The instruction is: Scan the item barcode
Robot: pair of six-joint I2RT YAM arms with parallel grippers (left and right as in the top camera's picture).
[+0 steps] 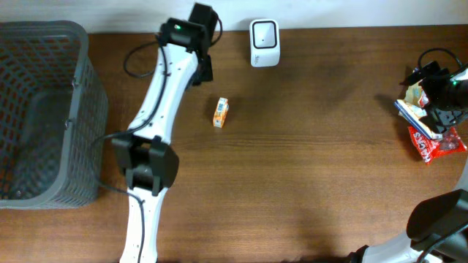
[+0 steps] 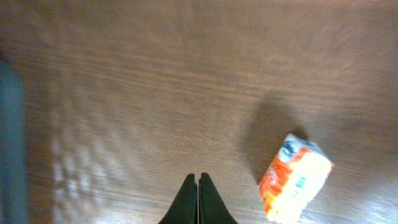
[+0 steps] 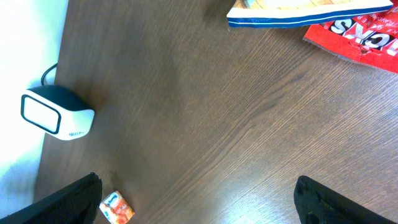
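Dark wood-grain tabletop fills the scene, and both arms rise from its near edge. At the near right corner, the right arm bends up along the right edge. Its wrist hangs above a small heap of snack packs there: a red packet with a blue-edged packet lying partly over its far side. The right tool is spread wide. In the wrist view its two dark fingers sit at opposite lower corners with bare wood and the distant orange carton showing between them. The left arm starts near the left, folds at a black elbow partway across, and stretches in a long white line toward the far edge. There its wrist turns back so the tool points down at the wood. A grey mesh basket stands along the left edge beside that arm. The left tool is closed, its black fingers pressed flat against each other. The orange carton lies on its side on the tabletop left of centre. It is slightly nearer and to the right of the left tool, close to it but not touching, and well apart from the right tool. Farthest off, the white scanner sits at the far edge with its dark window facing up, beyond the carton and a little to its right.
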